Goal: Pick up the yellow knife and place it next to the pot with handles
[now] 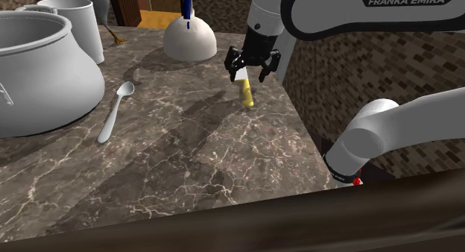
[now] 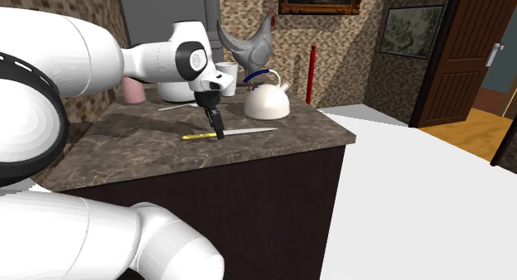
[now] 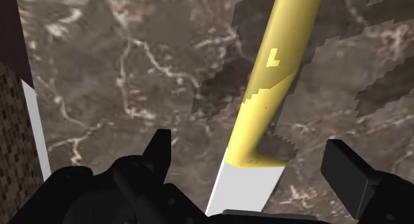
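Note:
The yellow-handled knife [image 1: 247, 95] lies flat on the dark marble counter [image 1: 186, 161], close to the counter's edge at the shoulder view's right. In the second exterior view its yellow handle [image 2: 197, 136] and pale blade [image 2: 250, 131] show. My gripper [image 1: 250, 78] hangs just above the knife, open, its black fingers [image 3: 159, 152] standing either side of where handle [image 3: 272, 83] meets blade, not touching it. The large white pot with handles [image 1: 37, 75] stands at the shoulder view's far left.
A white spoon [image 1: 115, 112] lies between pot and knife. A white domed kettle [image 1: 190, 38] with a blue handle stands behind the gripper, and a second white vessel [image 1: 74, 23] behind the pot. A rooster figure [image 2: 244, 45] stands at the counter's back.

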### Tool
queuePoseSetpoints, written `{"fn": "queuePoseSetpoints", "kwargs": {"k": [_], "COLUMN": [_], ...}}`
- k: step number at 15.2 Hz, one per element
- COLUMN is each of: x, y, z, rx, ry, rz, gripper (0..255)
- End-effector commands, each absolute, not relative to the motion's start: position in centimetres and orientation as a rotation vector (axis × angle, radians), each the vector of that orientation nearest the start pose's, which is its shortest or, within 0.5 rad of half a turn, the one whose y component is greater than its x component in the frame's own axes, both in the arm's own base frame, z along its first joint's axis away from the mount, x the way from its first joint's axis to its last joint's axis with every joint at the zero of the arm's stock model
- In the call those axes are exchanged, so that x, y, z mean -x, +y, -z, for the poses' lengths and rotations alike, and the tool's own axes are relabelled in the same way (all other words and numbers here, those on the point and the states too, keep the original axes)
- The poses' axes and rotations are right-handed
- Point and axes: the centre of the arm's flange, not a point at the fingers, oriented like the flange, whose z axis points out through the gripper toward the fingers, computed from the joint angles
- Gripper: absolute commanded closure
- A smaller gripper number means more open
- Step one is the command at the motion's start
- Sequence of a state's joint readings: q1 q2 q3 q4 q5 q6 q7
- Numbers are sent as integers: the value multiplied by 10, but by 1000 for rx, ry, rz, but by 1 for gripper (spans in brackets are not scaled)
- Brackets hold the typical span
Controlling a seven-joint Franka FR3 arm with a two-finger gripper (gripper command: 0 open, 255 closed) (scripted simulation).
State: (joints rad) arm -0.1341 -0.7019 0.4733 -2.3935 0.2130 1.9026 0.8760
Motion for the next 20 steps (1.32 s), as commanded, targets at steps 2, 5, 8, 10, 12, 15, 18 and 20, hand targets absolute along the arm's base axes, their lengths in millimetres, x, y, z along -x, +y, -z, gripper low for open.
{"fn": "queuePoseSetpoints", "kwargs": {"k": [2,5,8,10,12,15,18,20], "x": [-342,-342,-342,-343,-342,-342,-342,-342], "y": [166,166,167,167,167,167,167,167], "z": [-543,-543,-543,-543,-543,-559,-575,-586], "rx": [2949,2949,2949,2949,2949,2949,2949,2949], "ry": [1023,1023,1023,1023,1023,1023,1023,1023], "rz": [288,288,288,288,288,288,288,288], "gripper": [0,255,255,255,255,255,255,255]}}
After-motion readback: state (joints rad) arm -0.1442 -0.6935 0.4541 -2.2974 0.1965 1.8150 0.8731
